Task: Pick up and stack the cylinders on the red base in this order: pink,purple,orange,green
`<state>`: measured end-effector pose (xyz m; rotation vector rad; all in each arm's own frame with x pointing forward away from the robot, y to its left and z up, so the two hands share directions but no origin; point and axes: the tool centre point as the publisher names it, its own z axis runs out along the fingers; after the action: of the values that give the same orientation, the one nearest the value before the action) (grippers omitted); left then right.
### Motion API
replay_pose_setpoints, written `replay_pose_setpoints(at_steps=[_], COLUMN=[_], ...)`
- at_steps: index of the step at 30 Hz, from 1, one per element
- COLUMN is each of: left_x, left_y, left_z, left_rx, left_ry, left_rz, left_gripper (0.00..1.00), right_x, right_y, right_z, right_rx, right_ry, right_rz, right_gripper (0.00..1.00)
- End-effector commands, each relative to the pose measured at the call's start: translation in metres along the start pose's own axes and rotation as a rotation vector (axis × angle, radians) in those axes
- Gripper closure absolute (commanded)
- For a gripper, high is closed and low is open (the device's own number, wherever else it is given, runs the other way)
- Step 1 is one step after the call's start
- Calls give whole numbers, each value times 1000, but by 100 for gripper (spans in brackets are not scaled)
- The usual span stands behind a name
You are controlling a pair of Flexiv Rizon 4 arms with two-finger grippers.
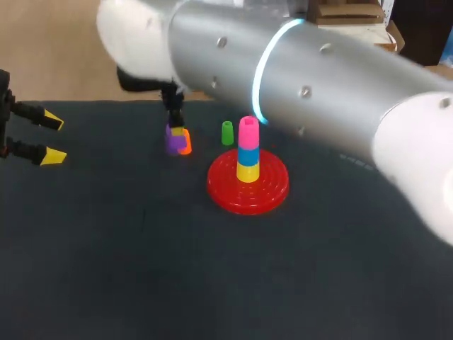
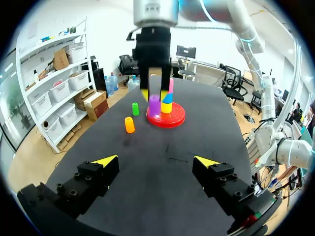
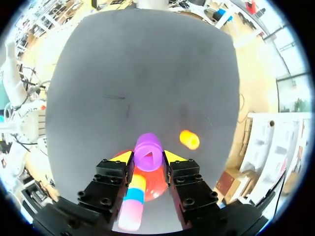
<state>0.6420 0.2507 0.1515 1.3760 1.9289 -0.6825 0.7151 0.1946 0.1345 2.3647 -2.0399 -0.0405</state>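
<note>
One purple cylinder [image 3: 148,151] stands upright, clamped in the right tool [image 3: 148,158], beside the pink cylinder [image 1: 248,131] topping the red base [image 1: 248,193], toward the tabletop's [image 1: 141,269] back edge; the left tool [image 1: 53,138] is spread apart.

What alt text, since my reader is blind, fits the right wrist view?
The right gripper is shut on a purple cylinder over a dark table. Under it a red base carries a stack of yellow, blue and pink pieces; an orange cylinder sits on the table beside the gripper.
</note>
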Motion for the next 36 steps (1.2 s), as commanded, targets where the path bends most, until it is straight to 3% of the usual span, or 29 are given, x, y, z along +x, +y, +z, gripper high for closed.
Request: replay_pose_setpoints(at_steps=[1,7,19,36], left_x=[1,1,1,1], left_y=[1,1,1,1], left_z=[0,0,0,0], left_rx=[0,0,0,0], left_ry=[-3,-3,-3,-3], left_rz=[3,3,3,3], left_gripper=[0,0,0,0], right_x=[33,65,108,132], right_y=[32,49,72,52], right_z=[-39,-65,-67,-68], right_rx=[87,113,119,137], right_ry=[-48,-49,-61,-36], right_rz=[37,120,263,332], right_gripper=[100,100,100,100])
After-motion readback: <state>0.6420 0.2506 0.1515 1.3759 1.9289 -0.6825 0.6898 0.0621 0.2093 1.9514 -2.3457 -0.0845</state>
